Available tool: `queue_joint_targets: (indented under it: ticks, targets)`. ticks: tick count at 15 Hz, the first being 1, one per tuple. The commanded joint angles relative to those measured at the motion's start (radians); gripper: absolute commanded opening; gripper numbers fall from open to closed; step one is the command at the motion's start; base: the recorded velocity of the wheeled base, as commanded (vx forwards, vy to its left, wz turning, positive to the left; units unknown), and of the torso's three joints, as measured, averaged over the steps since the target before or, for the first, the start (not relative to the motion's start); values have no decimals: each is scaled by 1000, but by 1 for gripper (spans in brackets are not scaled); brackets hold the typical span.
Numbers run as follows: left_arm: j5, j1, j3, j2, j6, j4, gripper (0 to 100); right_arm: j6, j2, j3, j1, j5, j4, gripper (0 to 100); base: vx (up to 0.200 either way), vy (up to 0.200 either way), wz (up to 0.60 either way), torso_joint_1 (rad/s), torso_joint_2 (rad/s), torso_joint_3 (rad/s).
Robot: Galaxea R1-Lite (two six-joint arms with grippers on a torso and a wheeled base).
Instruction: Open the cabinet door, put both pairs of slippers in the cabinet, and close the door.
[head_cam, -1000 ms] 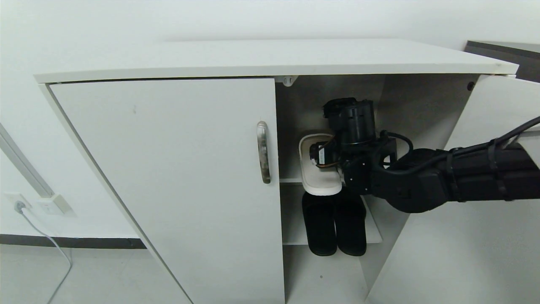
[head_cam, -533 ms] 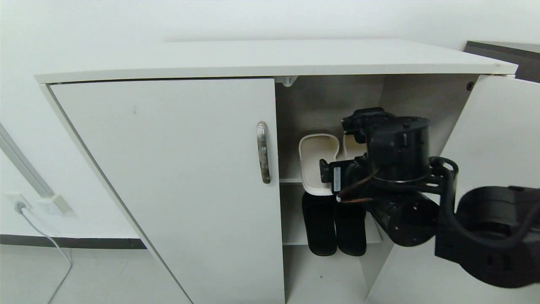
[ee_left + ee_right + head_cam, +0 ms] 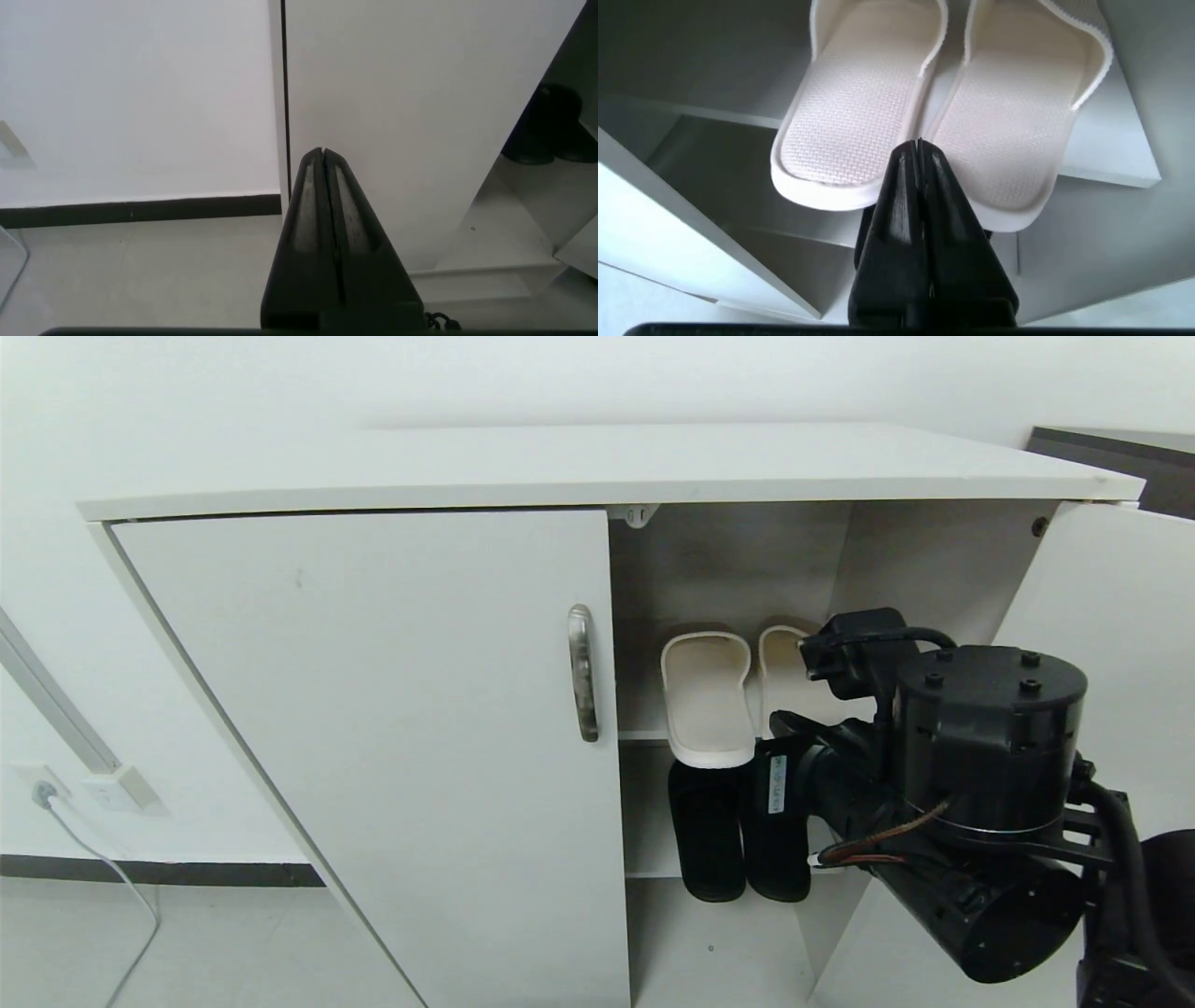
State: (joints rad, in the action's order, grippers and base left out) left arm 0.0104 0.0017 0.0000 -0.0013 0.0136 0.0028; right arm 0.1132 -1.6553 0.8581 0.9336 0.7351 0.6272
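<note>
2 pairs in | white slippers [image 3: 707, 705] overhang shelf [image 3: 639, 735] — closing door [image 3: 1102, 616] could clip heels | right gripper [image 3: 920, 147], left gripper [image 3: 322, 157]: fingers pressed together (empty)

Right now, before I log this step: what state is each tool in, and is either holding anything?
Left tool: closed, holding nothing.
Right tool: closed, holding nothing, pointed at the white slippers.

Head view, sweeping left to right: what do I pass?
wall socket → closed left door → door handle → white slippers on the upper shelf → right arm → open right door
</note>
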Motion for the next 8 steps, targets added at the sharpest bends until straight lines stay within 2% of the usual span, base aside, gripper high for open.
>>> queue_joint_targets:
  ticks: [1, 3, 8]
  targets:
    - [0, 1, 0, 1, 0, 0, 0, 0, -8, -2, 2, 0, 0, 0, 0, 0, 0, 0, 0, 0]
    - [0, 0, 0, 1, 0, 0, 0, 0, -20, -7, 5, 1, 12, 0, 0, 0, 0, 0, 0, 0]
    - [2, 0, 0, 1, 0, 0, 0, 0, -21, -7, 7, 3, 20, 0, -200, 0, 0, 2, 0, 2]
